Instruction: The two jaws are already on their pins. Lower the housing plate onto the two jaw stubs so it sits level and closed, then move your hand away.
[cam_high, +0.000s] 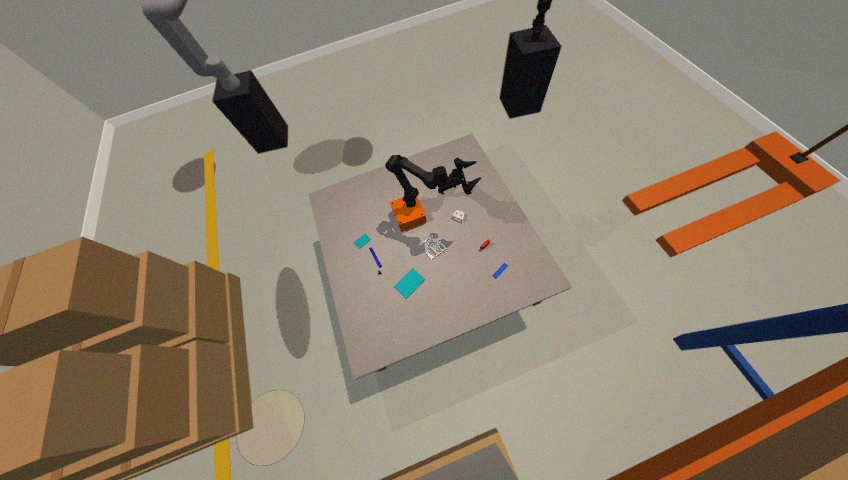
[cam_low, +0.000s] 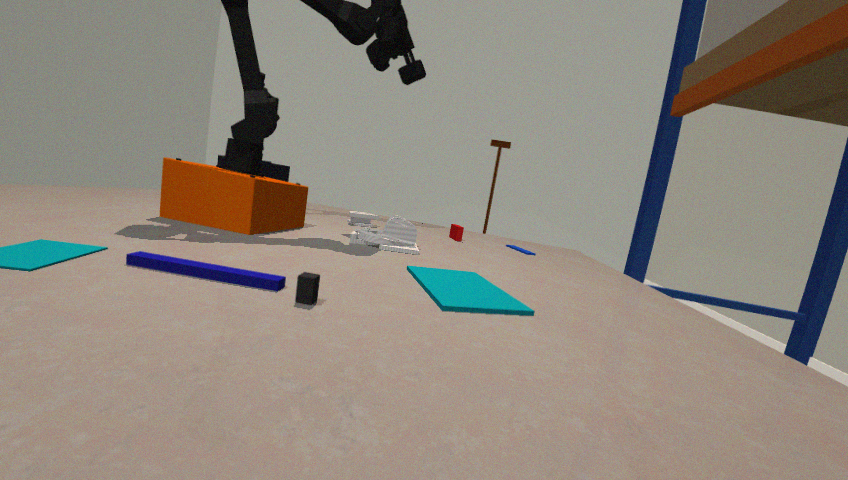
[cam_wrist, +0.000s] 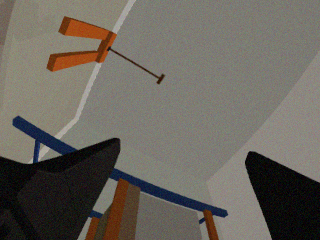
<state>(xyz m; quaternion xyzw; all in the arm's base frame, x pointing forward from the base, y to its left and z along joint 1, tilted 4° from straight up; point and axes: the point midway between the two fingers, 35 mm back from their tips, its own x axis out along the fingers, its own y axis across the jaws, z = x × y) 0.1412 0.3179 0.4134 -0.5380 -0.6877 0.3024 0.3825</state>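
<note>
My gripper (cam_high: 477, 171) (cam_low: 411, 71) (cam_wrist: 184, 152) is open and empty, high above the table and beyond the white parts, with its fingers wide apart in the wrist view. A larger white assembly (cam_high: 435, 247) (cam_low: 399, 233) lies on the table in front of the orange base; it has an upright rounded part and thin ribs or jaws. A smaller white piece with dark holes (cam_high: 458, 215) (cam_low: 361, 216) stands apart from it, farther back; it looks like the housing plate, but this is too small to be sure. The pins and stubs cannot be told apart.
The arm stands on an orange block (cam_high: 408, 214) (cam_low: 205, 196). On the table lie teal plates (cam_high: 409, 283) (cam_low: 470, 291), a dark blue bar (cam_high: 375, 257) (cam_low: 205, 271), a black block (cam_low: 307, 289), a red block (cam_high: 484, 244) (cam_low: 456, 232) and a blue strip (cam_high: 499, 270) (cam_low: 520, 249).
</note>
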